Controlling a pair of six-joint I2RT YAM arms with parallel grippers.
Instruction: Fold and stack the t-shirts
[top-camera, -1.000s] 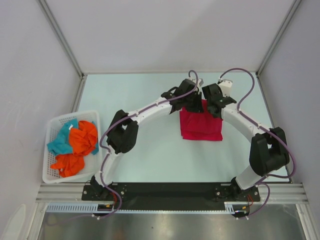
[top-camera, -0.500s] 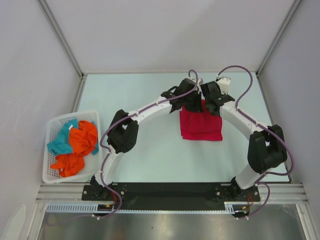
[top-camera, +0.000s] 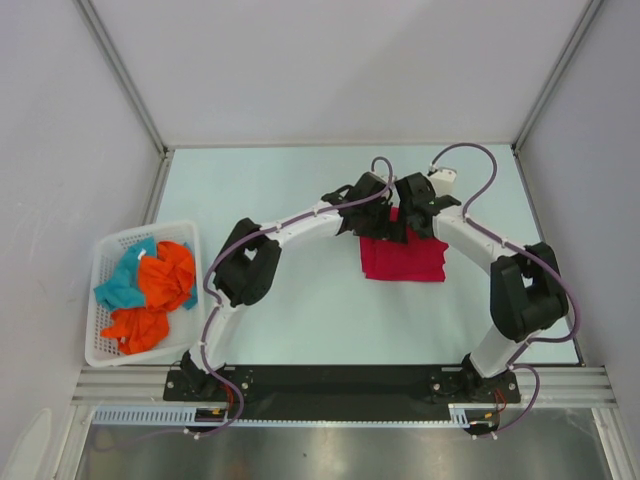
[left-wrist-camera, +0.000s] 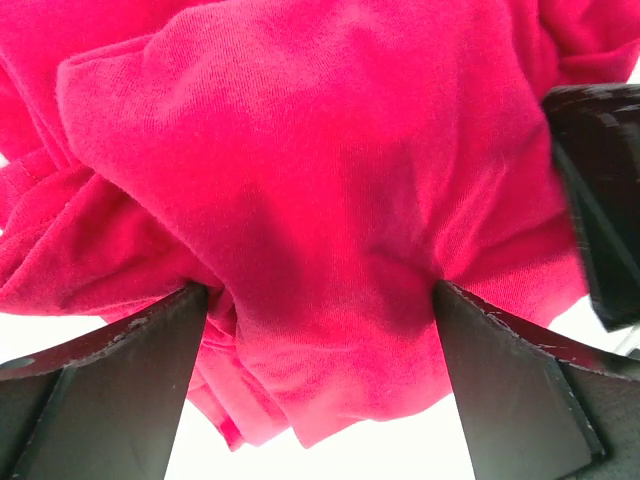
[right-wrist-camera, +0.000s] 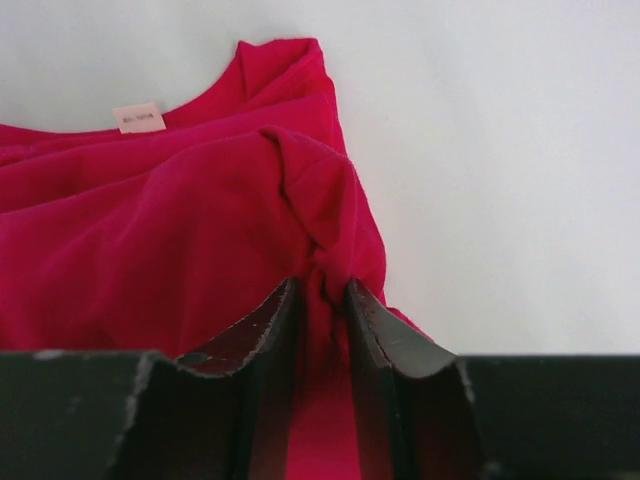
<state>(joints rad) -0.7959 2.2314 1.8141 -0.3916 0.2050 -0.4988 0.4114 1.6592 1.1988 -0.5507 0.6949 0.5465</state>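
Off to the left of my left gripper (top-camera: 378, 218), well apart from it, a white basket (top-camera: 150, 228) sat at the table (top-camera: 300, 300) edge, holding crumpled orange cloths (top-camera: 165, 275) and a teal cloth (top-camera: 122, 285). Nothing stood between my hands and the work except each other: my right gripper (top-camera: 415, 215) crowded just beside the left one.

The red t-shirt (top-camera: 405, 262) lay folded on the table directly under both hands, most of it on the side toward my bases. My left fingers (left-wrist-camera: 120, 380) were spread wide and released, with bunched cloth bulging between them. My right gripper's jaws stood close together with a fold of the shirt in the narrow gap; whether they pinched it I could not tell. Beyond them the collar showed a small pale label (right-wrist-camera: 138, 118).
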